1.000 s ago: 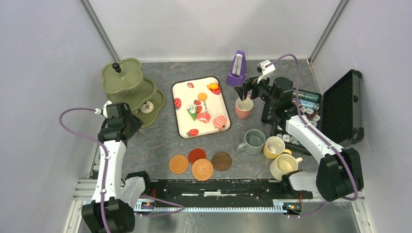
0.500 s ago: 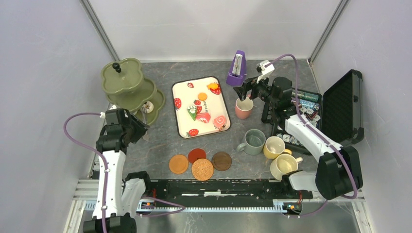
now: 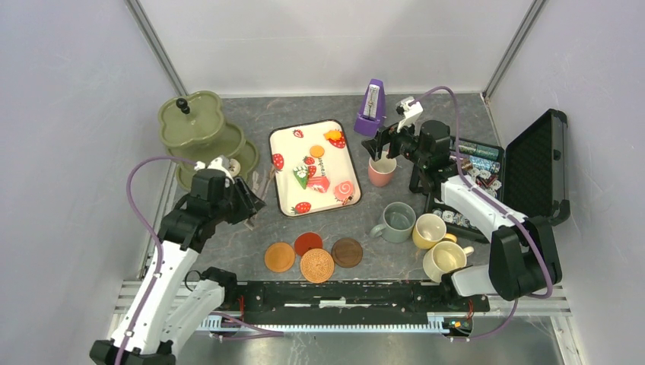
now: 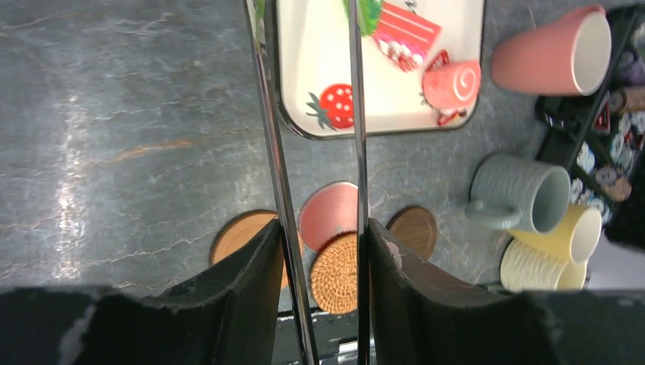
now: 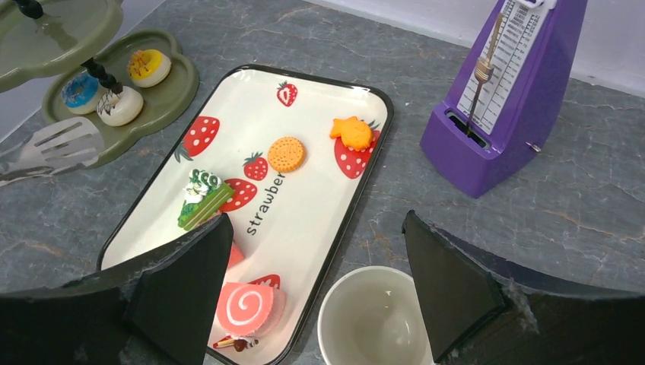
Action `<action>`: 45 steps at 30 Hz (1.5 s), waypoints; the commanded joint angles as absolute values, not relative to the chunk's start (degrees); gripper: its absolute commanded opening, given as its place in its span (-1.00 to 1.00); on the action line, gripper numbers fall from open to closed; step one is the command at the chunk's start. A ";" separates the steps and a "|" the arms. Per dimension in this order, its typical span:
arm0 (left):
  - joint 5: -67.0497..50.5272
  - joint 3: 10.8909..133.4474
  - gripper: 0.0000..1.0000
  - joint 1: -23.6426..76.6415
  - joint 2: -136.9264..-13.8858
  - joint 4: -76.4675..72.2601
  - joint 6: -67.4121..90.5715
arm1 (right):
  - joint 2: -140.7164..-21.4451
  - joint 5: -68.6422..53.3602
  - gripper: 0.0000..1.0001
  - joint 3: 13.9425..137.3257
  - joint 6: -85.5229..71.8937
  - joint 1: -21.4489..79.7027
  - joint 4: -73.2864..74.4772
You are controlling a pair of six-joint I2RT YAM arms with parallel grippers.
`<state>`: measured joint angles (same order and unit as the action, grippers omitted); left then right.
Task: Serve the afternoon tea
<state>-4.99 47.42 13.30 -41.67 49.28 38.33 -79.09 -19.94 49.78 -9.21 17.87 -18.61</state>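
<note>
My left gripper (image 3: 247, 199) is shut on metal tongs (image 4: 275, 152) and holds them above the table left of the strawberry tray (image 3: 283, 204); the tong tips show in the right wrist view (image 5: 53, 148). The tray holds toy pastries, among them a pink roll (image 5: 247, 308) and a green cake (image 5: 201, 199). Three pastries (image 5: 120, 106) sit on the bottom tier of the olive-green stand (image 3: 199, 125). My right gripper (image 5: 316, 228) is open just above the empty pink mug (image 5: 376, 319). Grey-green (image 3: 398, 220), yellow (image 3: 430, 228) and cream (image 3: 445, 258) mugs stand at the right. Several coasters (image 3: 317, 265) lie in front.
A purple metronome (image 3: 371, 106) stands behind the pink mug. An open black case (image 3: 536, 163) of small packets lies at the far right, close to the right arm. Grey walls enclose the table on three sides.
My left arm has swung right and forward from the stand toward the tray, with the tongs in its grip. The right gripper has barely moved.
</note>
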 commanded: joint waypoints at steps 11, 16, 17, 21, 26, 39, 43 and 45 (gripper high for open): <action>27.17 65.18 -0.03 46.31 -60.31 49.08 32.25 | -77.97 -19.68 0.82 51.50 -7.92 17.66 -19.68; 31.11 67.21 -0.02 50.07 -64.06 49.57 32.81 | -77.46 -17.57 0.83 51.59 -6.07 17.67 -18.29; 31.19 67.31 -0.02 50.17 -64.51 49.57 32.92 | -77.47 -17.24 0.83 51.64 -5.80 17.67 -18.03; 30.34 67.32 0.00 50.44 -68.23 50.19 33.40 | -77.69 -16.63 0.83 51.85 -5.16 17.67 -17.47; 26.98 68.06 0.05 50.42 -73.52 50.15 33.61 | -77.62 -16.45 0.84 51.87 -4.80 17.68 -17.18; 27.22 68.51 0.06 50.38 -81.69 49.48 34.78 | -77.63 -15.97 0.83 51.94 -4.40 17.59 -16.75; 27.26 68.56 0.03 50.40 -83.72 49.57 35.27 | -77.62 -15.85 0.84 52.03 -4.31 17.56 -16.65; 27.61 68.48 0.01 50.41 -84.37 49.57 35.54 | -77.70 -15.80 0.83 52.02 -4.32 17.57 -16.68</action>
